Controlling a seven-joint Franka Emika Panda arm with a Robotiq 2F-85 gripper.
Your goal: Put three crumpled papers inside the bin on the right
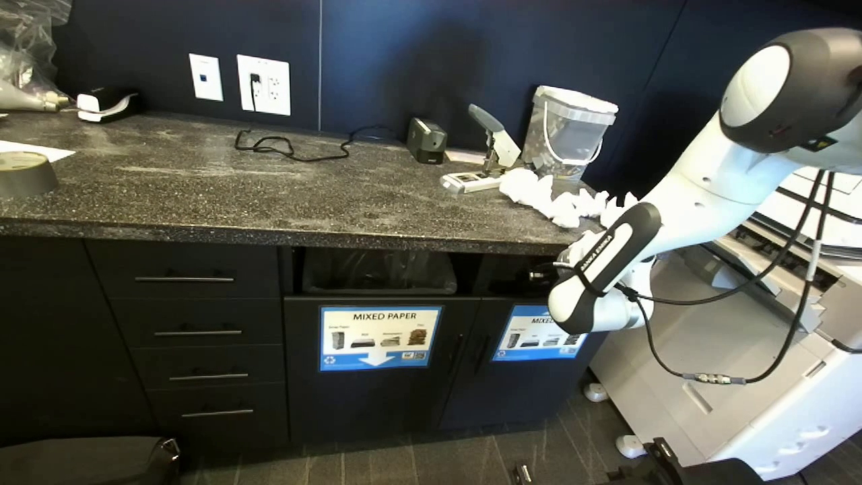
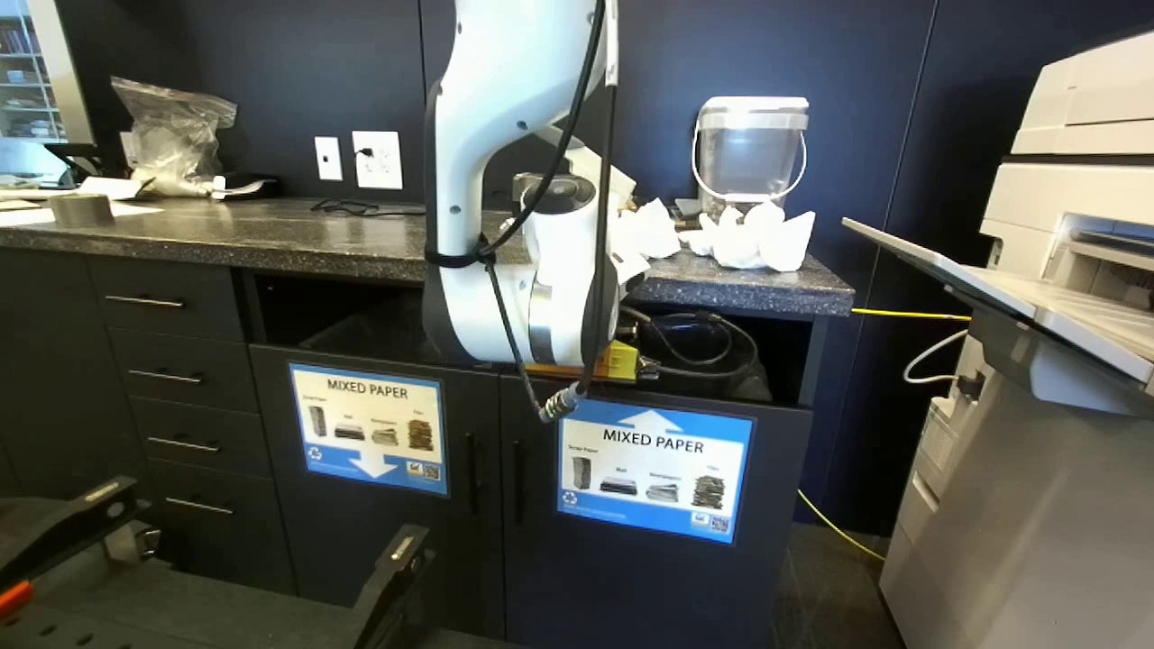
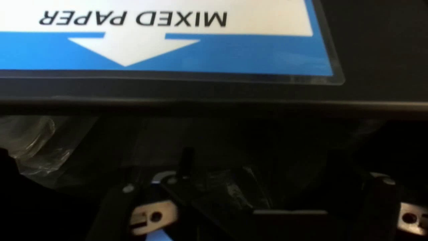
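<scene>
Tool [image 3: 277, 197] in mouth of bin [image 2: 658, 577], jaws wide, nothing made out between; crumpled papers [image 2: 775, 239] above tool on surface [image 1: 303, 195]: likely out first, then up.

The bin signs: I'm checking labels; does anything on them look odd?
Yes: the left sign has an arrow pointing down, away from the slot above it; on the right bin the other arrow points up. Perhaps the left one is mismatched.
</scene>
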